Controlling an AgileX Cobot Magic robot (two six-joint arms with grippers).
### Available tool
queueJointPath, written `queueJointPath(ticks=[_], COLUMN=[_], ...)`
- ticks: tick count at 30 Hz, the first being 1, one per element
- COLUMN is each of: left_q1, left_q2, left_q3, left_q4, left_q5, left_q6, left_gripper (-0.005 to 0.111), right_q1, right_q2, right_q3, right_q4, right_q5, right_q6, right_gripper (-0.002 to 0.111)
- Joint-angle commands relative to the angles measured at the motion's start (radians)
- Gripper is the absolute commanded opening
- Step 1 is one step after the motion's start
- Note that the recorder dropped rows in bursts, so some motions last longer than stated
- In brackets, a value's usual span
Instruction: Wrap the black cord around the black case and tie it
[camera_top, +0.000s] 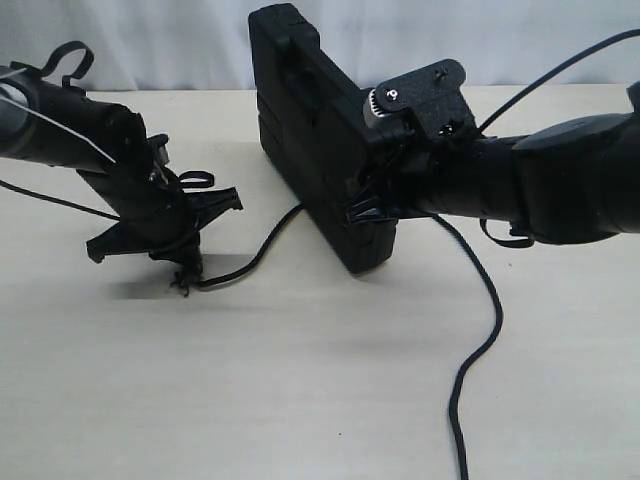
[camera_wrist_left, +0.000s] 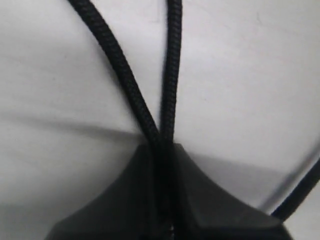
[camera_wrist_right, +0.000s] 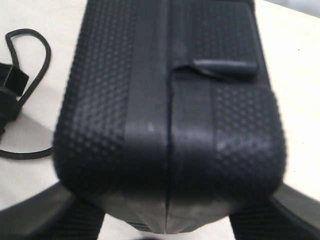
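My left pincer (camera_top: 188, 262) pinches the black cord (camera_top: 265, 240) at left and my right pincer (camera_top: 368, 205) clamps the black case (camera_top: 300, 110) upright at centre, so tugging too hard could slip the cord or twist the case loose.

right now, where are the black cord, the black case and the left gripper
black cord (camera_top: 268, 238), exterior view, stretch between gripper and case
black case (camera_top: 305, 125), exterior view, its broad face
left gripper (camera_wrist_left: 164, 155), left wrist view, closed fingertips pinching the cord

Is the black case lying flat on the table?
No, the black case stands up on its edge, clamped in the right pincer.
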Motion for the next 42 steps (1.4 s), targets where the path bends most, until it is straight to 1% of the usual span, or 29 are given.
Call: queueJointPath(ticks=[1,7,9,12,15,17,20,24,26,30,32,33,34,35,36,38,39,40,42], left_q1=[-0.007,-0.003,0.003,0.016,0.039,0.044,0.044,0.050,0.051,0.051,0.051,0.049,0.049,0.049,0.049,0.049,0.049,0.049,0.049], left_q2=[0.010,-0.075,-0.106,-0.136,-0.150,-0.150,-0.154,-0.176,-0.193,-0.256,-0.291,-0.303,-0.303,-0.303,-0.303,-0.303,-0.303,-0.303,-0.303], left_q3=[-0.009,-0.014,-0.014,-0.014,-0.014,-0.014,-0.014,-0.014,-0.014,-0.014,-0.014,-0.014,-0.014,-0.014,-0.014,-0.014,-0.014,-0.014,-0.014], left_q4=[0.019,0.019,0.019,0.017,0.017,0.020,0.018,0.017,0.018,0.018,0.018,0.007,-0.018,-0.097,-0.149,-0.340,-0.428,-0.505,-0.575], left_q5=[0.009,-0.001,0.005,0.005,0.005,0.008,-0.006,-0.035,-0.057,-0.099,-0.095,-0.065,-0.039,0.014,0.041,0.124,0.166,0.195,0.215], left_q6=[0.197,0.607,0.700,0.764,0.764,0.775,0.819,0.853,0.880,1.014,1.118,1.204,1.263,1.400,1.474,1.756,1.844,1.911,1.922], left_gripper=[0.000,0.000,0.000,0.000,0.000,0.000,0.000,0.000,0.000,0.000,0.000,0.000,0.000,0.000,0.000,0.000,0.000,0.000,0.000], right_q1=[0.000,-0.002,-0.002,-0.002,-0.002,-0.002,-0.002,0.000,0.000,0.000,0.000,0.000,0.000,0.000,0.000,0.000,0.000,0.000,0.000], right_q2=[0.018,0.008,0.008,-0.004,-0.047,-0.077,-0.091,-0.096,-0.105,-0.077,-0.042,-0.030,-0.028,-0.028,-0.028,-0.028,-0.028,-0.028,-0.028], right_q3=[0.007,0.007,0.007,0.005,0.005,0.005,0.009,0.004,0.002,0.008,0.008,0.008,0.008,0.008,0.008,0.008,0.008,0.008,0.008], right_q4=[0.003,0.001,0.001,-0.006,-0.006,-0.006,-0.006,-0.006,-0.006,-0.006,-0.006,-0.006,-0.006,-0.006,-0.006,-0.006,-0.006,-0.006,-0.006], right_q5=[0.053,0.007,0.001,-0.021,-0.065,-0.076,-0.081,-0.174,-0.186,-0.192,-0.203,-0.159,-0.134,-0.114,-0.113,-0.107,-0.092,-0.070,-0.043], right_q6=[0.049,0.036,0.026,0.026,-0.001,-0.051,-0.069,-0.106,-0.143,-0.157,-0.157,-0.157,-0.157,-0.154,-0.149,-0.149,-0.149,-0.149,-0.149], right_gripper=[0.004,0.004,0.004,0.004,0.004,0.004,0.004,0.004,0.004,0.004,0.004,0.004,0.004,0.004,0.004,0.004,0.004,0.004,0.004])
